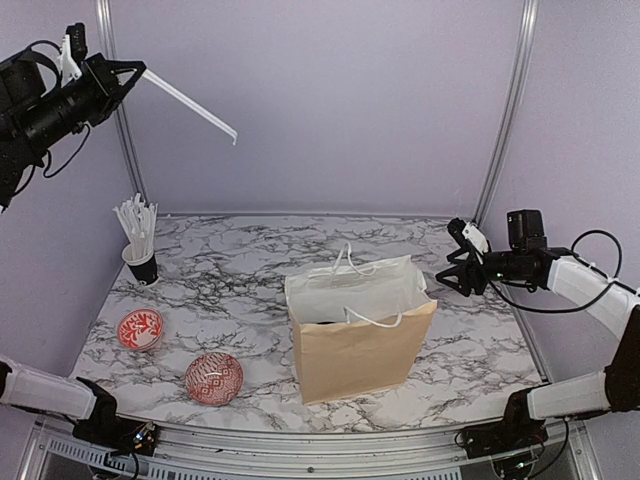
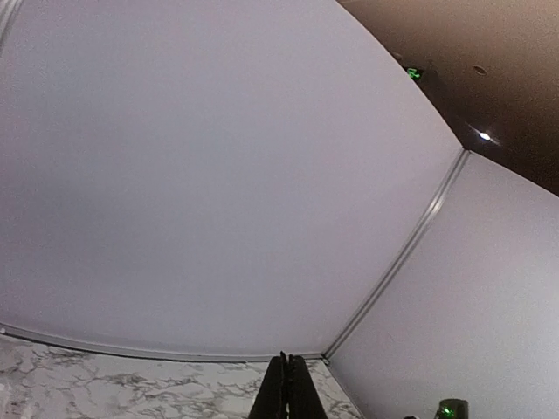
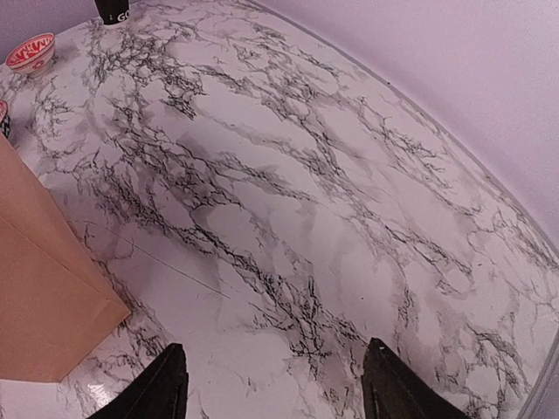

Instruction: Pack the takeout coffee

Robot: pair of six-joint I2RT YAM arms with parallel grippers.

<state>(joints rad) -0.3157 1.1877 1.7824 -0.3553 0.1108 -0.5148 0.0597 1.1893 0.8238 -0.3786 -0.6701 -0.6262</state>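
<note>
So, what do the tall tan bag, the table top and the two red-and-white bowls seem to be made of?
The tall tan bag looks like matte kraft paper: creased flat walls, white inside. The table top looks like smooth marble-pattern laminate, possibly stone: grey veins on white. The two red-and-white patterned bowls seem glossy ceramic or plastic; I cannot tell which.
</note>
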